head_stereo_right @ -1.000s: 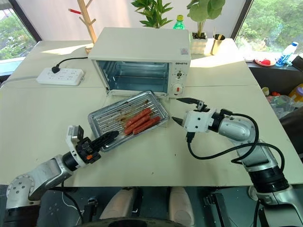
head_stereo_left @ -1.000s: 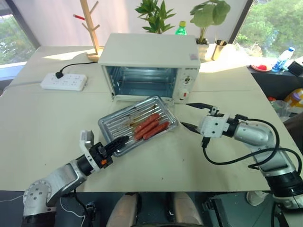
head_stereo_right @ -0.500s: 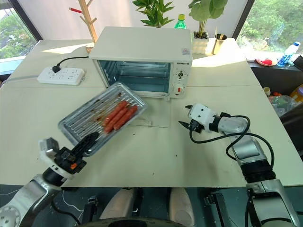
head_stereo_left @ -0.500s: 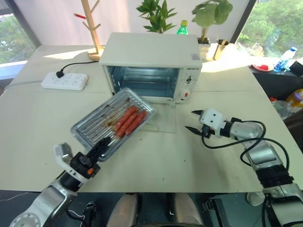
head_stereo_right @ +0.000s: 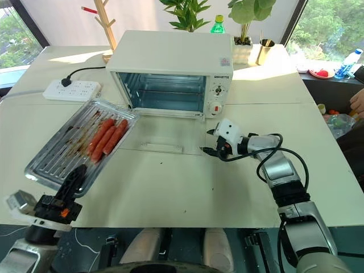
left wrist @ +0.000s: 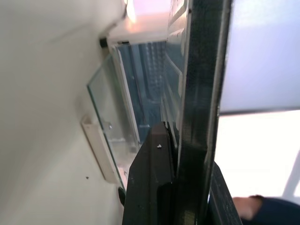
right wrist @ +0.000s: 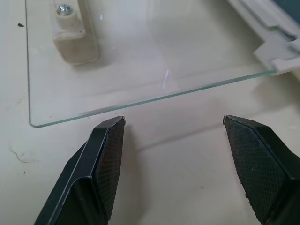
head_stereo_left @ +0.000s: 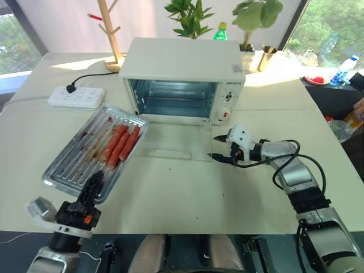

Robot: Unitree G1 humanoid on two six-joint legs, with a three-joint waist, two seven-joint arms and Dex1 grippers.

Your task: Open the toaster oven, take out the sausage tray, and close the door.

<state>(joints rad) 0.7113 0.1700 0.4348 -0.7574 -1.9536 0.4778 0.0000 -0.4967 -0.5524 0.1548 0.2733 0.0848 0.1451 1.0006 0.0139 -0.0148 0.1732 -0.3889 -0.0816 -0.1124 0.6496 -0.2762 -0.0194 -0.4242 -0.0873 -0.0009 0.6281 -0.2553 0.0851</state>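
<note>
The white toaster oven (head_stereo_left: 182, 62) stands at the table's back middle. Its glass door (head_stereo_left: 170, 142) lies open and flat on the table, with the white bar handle (head_stereo_left: 165, 154) at its front. The silver sausage tray (head_stereo_left: 94, 151), carrying three red sausages (head_stereo_left: 119, 143), is left of the oven. My left gripper (head_stereo_left: 91, 185) is shut on its near edge, and the left wrist view shows a finger (left wrist: 150, 178) clamped against the tray rim (left wrist: 201, 93). My right gripper (head_stereo_left: 218, 147) is open, low over the table just beside the door's right front corner (right wrist: 117, 61).
A white power strip (head_stereo_left: 77, 96) with a black plug lies at the back left. Behind the oven are a wooden stand (head_stereo_left: 108, 34), potted plants (head_stereo_left: 187, 17), a green bottle (head_stereo_left: 222, 31) and a gold cup (head_stereo_left: 264, 57).
My left gripper carried the sausage tray from in front of the oven leftward and nearer to me. My right gripper rolled and sank toward the open door's right front corner.
</note>
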